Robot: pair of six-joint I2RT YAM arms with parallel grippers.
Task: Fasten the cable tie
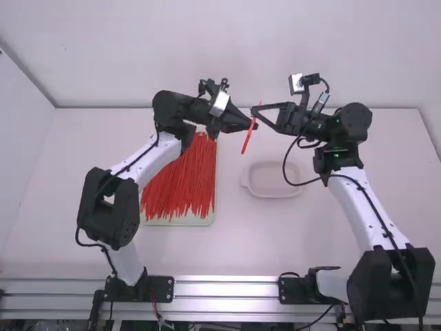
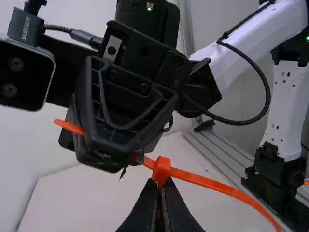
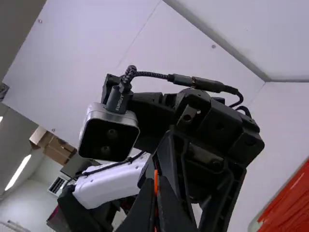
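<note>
Table (image 1: 62, 207) white, walls (image 1: 138, 41) pale, cable tie (image 1: 249, 136) aloft

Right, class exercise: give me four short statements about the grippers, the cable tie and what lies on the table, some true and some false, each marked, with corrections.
1. The left gripper and the right gripper hold one cable tie between them, up above the table. True.
2. The left gripper is open. False: it is shut on the cable tie, just by its head.
3. The pile of spare ties lies on a flat board on the left arm's side. True.
4. The pile of spare ties lies inside the clear tub. False: the clear tub stands beside the flat board, apart from the pile.
</note>
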